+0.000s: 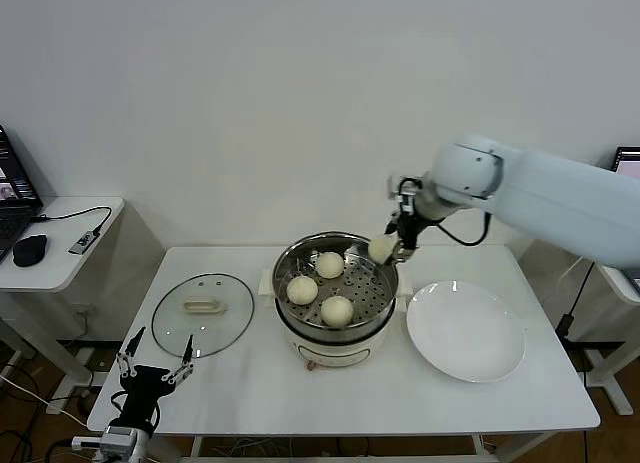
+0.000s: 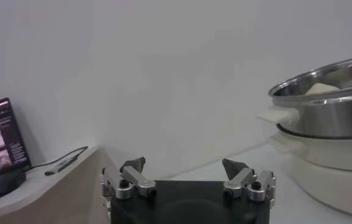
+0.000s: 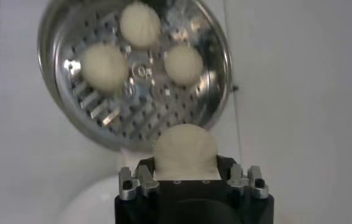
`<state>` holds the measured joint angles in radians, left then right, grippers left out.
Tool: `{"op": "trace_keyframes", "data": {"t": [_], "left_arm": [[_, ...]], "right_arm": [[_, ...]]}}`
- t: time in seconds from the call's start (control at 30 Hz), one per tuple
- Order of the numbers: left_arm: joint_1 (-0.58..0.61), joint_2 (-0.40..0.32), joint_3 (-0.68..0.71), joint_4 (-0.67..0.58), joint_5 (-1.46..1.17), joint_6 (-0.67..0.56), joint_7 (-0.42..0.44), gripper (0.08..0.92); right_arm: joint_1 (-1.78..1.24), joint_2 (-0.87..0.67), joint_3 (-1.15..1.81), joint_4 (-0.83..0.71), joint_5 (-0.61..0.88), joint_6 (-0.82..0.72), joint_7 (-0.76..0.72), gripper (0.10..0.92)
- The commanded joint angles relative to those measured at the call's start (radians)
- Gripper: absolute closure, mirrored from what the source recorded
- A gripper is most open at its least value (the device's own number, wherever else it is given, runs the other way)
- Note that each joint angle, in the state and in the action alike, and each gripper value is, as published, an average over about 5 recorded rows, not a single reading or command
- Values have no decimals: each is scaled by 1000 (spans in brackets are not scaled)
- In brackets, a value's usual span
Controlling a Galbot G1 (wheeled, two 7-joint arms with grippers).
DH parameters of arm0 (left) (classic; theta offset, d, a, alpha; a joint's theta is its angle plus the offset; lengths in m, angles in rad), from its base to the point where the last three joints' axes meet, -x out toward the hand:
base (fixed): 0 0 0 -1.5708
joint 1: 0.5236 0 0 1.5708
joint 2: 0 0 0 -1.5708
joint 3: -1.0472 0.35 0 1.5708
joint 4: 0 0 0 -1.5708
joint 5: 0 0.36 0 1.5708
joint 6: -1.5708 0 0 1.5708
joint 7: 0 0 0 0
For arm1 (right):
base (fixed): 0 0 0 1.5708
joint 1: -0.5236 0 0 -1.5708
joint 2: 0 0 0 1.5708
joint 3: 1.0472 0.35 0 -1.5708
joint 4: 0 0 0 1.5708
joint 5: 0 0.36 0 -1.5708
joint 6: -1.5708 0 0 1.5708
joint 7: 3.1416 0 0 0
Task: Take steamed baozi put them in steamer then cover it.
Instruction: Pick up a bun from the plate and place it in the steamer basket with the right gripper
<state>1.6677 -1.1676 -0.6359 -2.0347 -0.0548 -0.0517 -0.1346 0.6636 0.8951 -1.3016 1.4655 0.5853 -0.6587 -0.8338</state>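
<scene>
The steamer stands mid-table, its steel pot holding three baozi on the perforated tray. My right gripper is shut on a fourth baozi and holds it above the pot's far right rim. The glass cover with its cream handle lies flat on the table left of the steamer. My left gripper is open and empty, parked low at the table's front left corner; in its wrist view the steamer shows at the side.
A white plate lies right of the steamer, with nothing on it. A side desk with a laptop, mouse and cable stands at the far left. A wall runs behind the table.
</scene>
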Motion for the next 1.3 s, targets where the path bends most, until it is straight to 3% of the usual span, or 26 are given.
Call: {"op": "trace_keyframes", "data": {"t": [0.03,0.47,1.3], "left_arm": [[1,-5,-3,-5,-1,-1,0,177],[-1,-11,-4,-6,-1,-3,1,177],[-3,-12,-4,3,-1,-6,1,177]], "right_arm": [[-53,129,-45,-37,74,-70,84,397],[-148,101,-30,-70,-45,-68,67,397],[-241,142,51,-145,-93,-54,96,397]]}}
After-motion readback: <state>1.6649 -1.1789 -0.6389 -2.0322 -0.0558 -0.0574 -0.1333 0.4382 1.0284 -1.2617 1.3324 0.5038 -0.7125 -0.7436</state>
